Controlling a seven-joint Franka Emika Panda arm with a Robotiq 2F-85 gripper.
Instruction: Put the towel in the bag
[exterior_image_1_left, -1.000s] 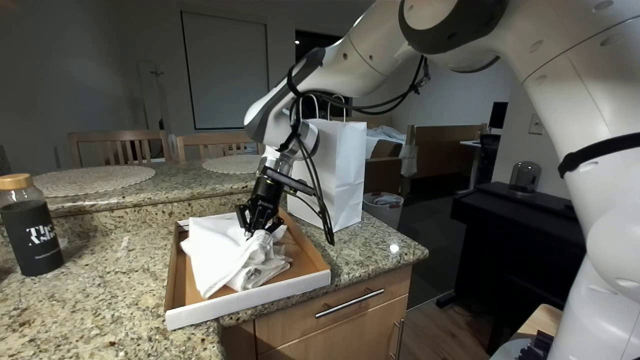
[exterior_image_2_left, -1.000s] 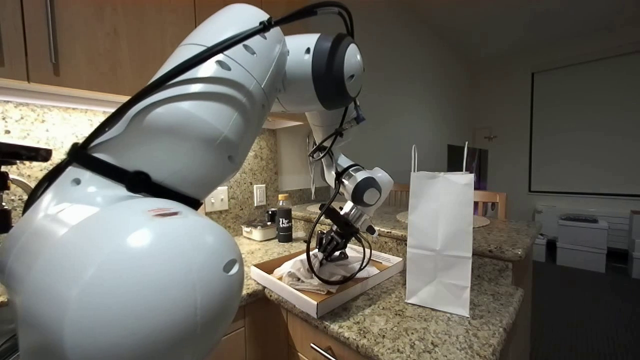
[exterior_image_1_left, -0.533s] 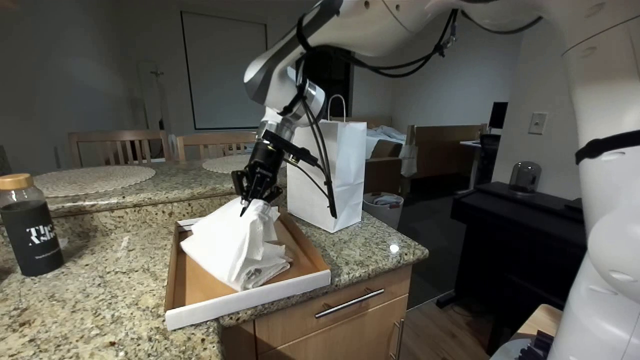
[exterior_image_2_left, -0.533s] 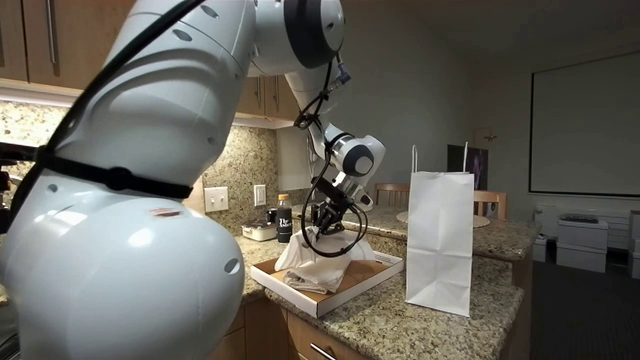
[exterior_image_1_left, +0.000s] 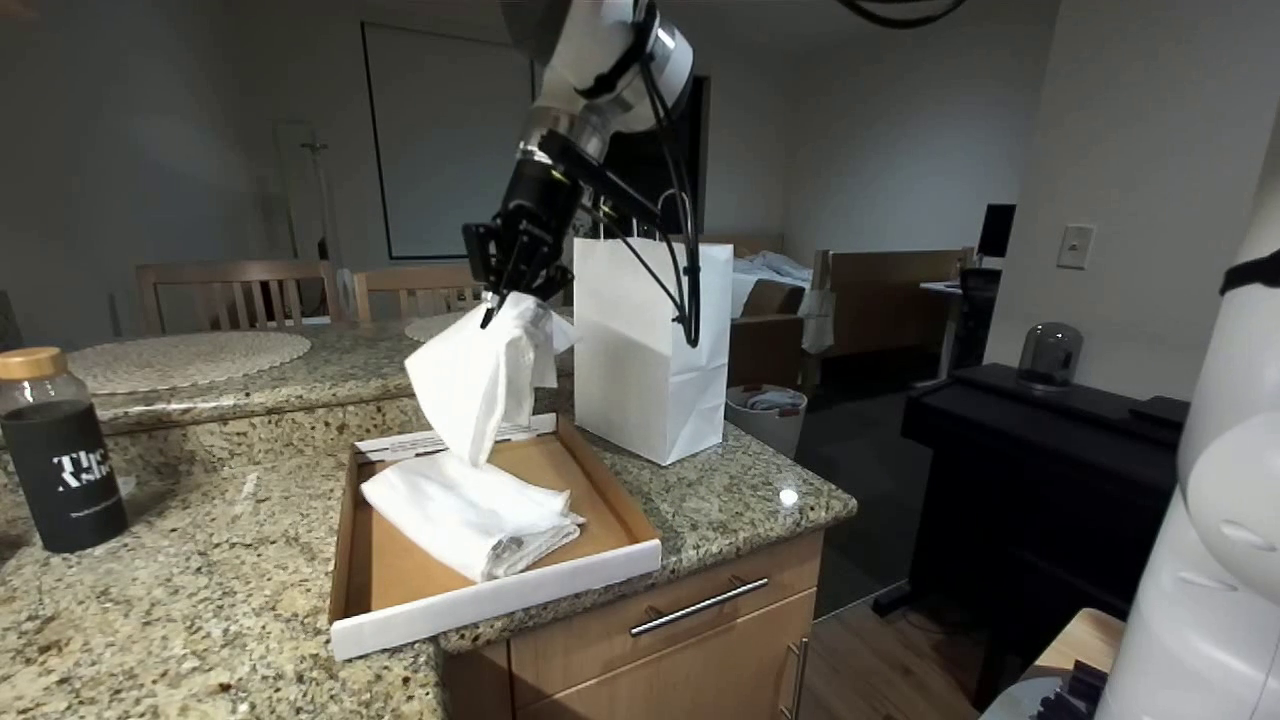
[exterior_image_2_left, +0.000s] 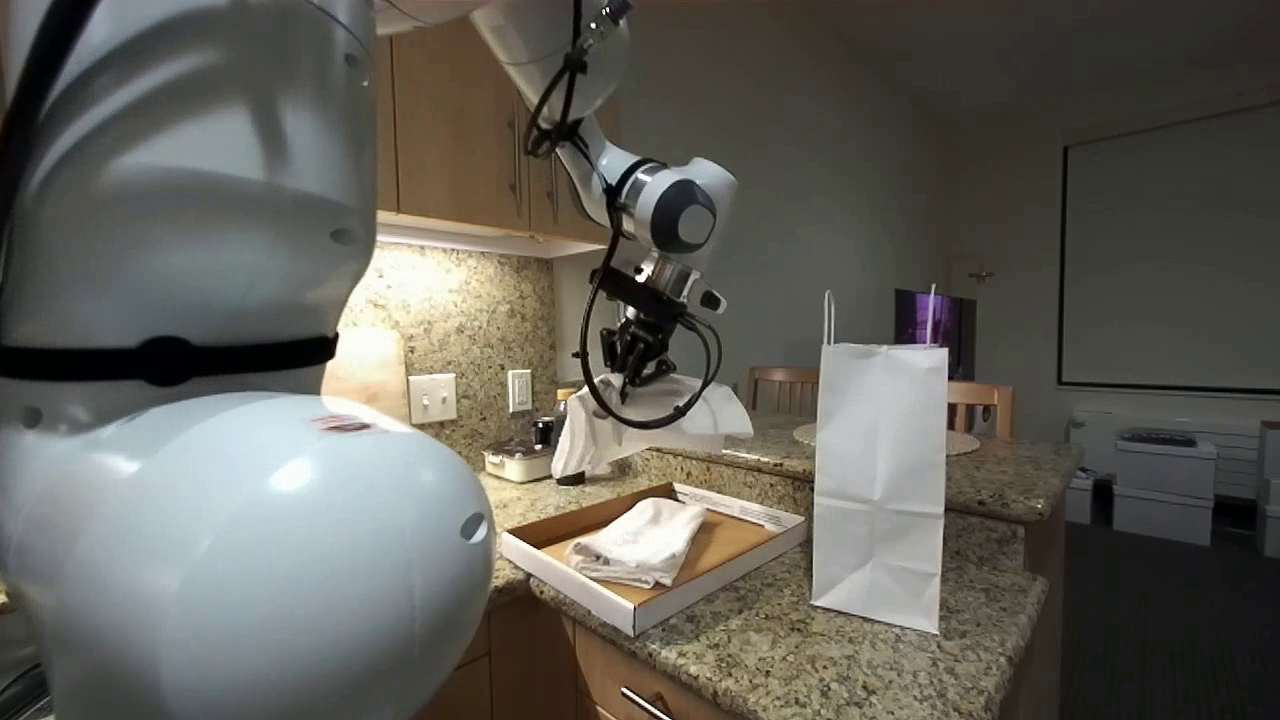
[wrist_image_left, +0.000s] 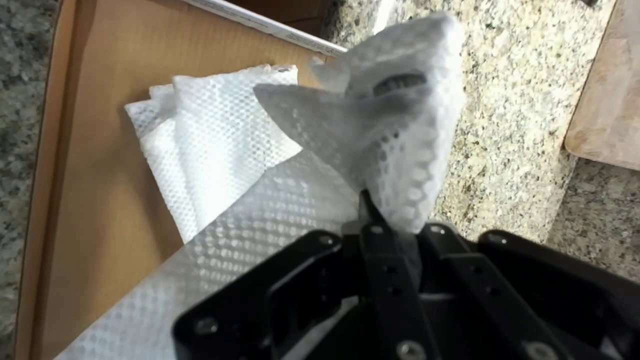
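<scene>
The claw (exterior_image_1_left: 499, 302) is closed tight, with a bunched fold of the white towel (exterior_image_1_left: 468, 370) pinched in it; the towel droops limply to either side of the grip. Below the claw lies the shallow cardboard tray (exterior_image_1_left: 500, 598), with a second white cloth (exterior_image_1_left: 470, 515) folded inside (the hanging towel hides part of it from the wrist camera). The towel hangs clear of the tray. To the claw's right in both exterior views, the white paper bag (exterior_image_2_left: 880, 470) stands upright on the counter (exterior_image_2_left: 790, 645), near the tray; the towel is outside it. In an exterior view, a dark-sleeved bottle (exterior_image_1_left: 65, 480) stands well to the claw's left.
</scene>
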